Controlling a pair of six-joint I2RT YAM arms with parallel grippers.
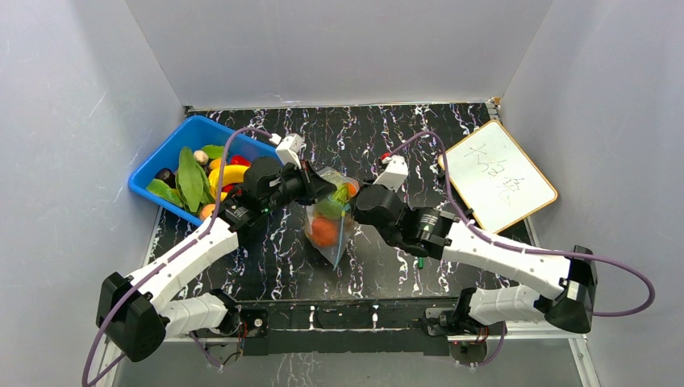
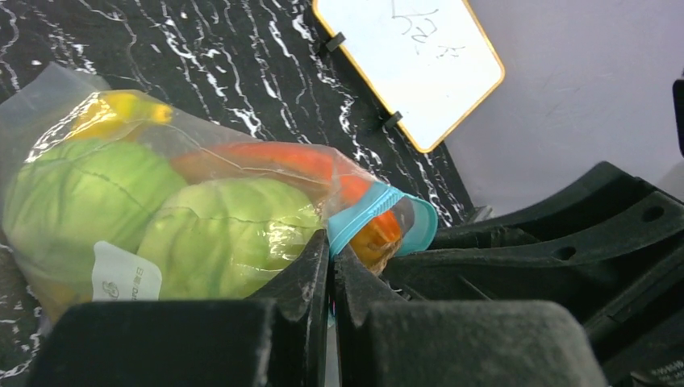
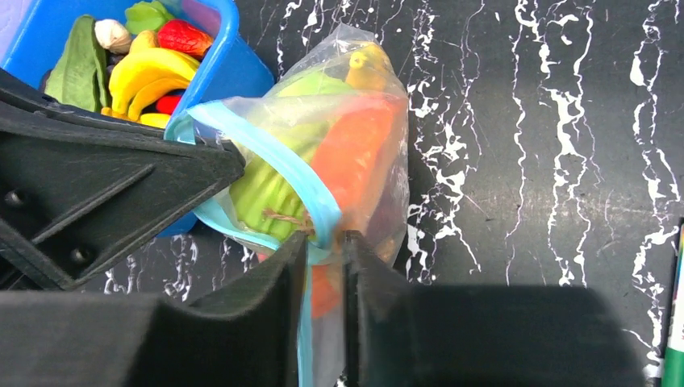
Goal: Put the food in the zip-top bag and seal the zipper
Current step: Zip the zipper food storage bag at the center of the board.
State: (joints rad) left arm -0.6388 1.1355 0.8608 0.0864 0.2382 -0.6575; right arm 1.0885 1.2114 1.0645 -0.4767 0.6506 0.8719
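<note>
At mid-surface (image 1: 274, 251), between the two arms: zip-top bag (image 1: 329, 222), clear and crinkled, stuffed with food (image 2: 81, 193). Inside it, a green cabbage-like piece (image 2: 234, 234) beside another, a long orange-red piece (image 2: 282, 157), a yellow banana (image 2: 121, 109) at the far end; white label (image 2: 125, 274) on the film. At the mouth, zipper (image 3: 274, 153), teal-blue, gaping in a loop, not pressed together there, an orange bit showing in the gap.

On the mouth edge, left hand (image 2: 331, 254) clenched, fingers pressed almost together with the teal strip at their tips. Opposite, right hand (image 3: 325, 238) pinching the other side of the mouth, teal strip and film running down between its fingers. Crowding the mouth from both sides: black bodies of both hands, nearly nose to nose, a large part of either wrist view taken up by the other.

Just beside the bag on the left, blue bin (image 3: 242, 76), touching the film or barely clear of it, cannot tell which; in it, bananas (image 3: 145, 72), a red piece (image 3: 185, 36), a green leaf (image 3: 77, 68), a pale knob (image 3: 111, 34). Well apart at the far right, whiteboard (image 1: 498, 176) with a yellow-wood rim. Near the right arm, green pen (image 3: 676, 322) on the marbled black top.
</note>
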